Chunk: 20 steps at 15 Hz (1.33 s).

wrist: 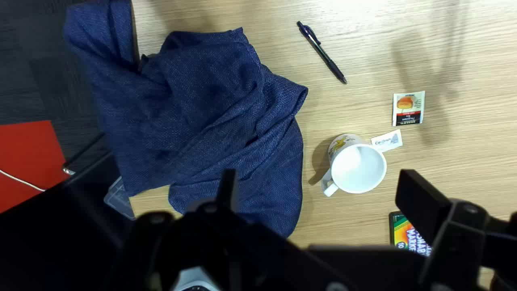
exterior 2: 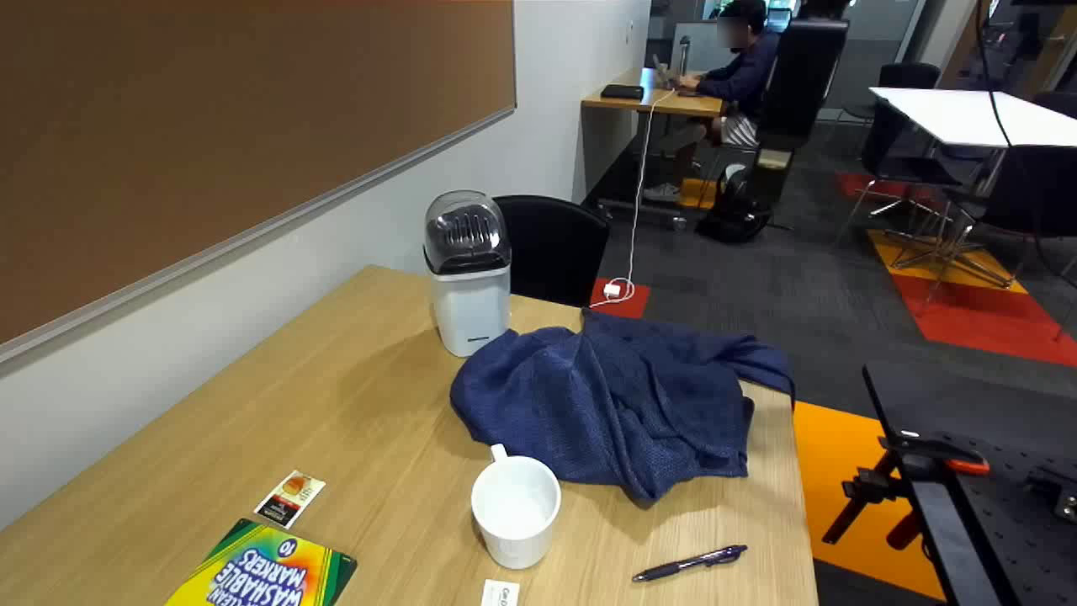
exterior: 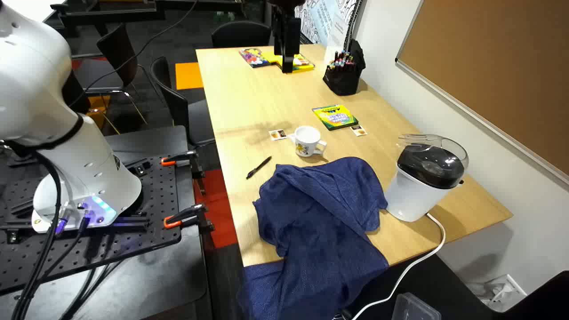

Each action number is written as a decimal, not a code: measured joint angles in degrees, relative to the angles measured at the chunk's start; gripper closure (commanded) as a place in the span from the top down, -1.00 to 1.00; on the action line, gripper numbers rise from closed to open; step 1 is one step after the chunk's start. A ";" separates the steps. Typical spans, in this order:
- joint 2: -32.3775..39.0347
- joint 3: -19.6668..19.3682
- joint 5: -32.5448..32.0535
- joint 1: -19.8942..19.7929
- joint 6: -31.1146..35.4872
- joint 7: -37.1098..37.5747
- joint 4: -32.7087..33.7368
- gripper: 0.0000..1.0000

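Blue cloth point(wrist: 194, 117) is draped over the edge of the table point(exterior: 242, 89), with a white mug point(wrist: 357, 167) set upright just beside it — and the gripper point(wrist: 319, 178) is held above, its jaws spread wide.

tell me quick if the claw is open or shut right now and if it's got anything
Claw: open, jaws spread wide, holding nothing.

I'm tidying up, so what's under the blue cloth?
The wooden table runs under part of the blue cloth; the rest hangs past the edge. Anything between them is covered from view.
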 measured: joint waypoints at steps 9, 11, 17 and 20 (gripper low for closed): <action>0.02 0.03 0.06 0.17 0.01 -0.09 -0.12 1.00; 0.02 0.35 -0.01 0.57 0.94 -0.24 -1.05 1.00; -0.31 2.48 -1.52 3.20 13.95 -2.77 -10.75 1.00; -0.32 2.35 -1.71 4.01 21.22 -5.89 -16.33 1.00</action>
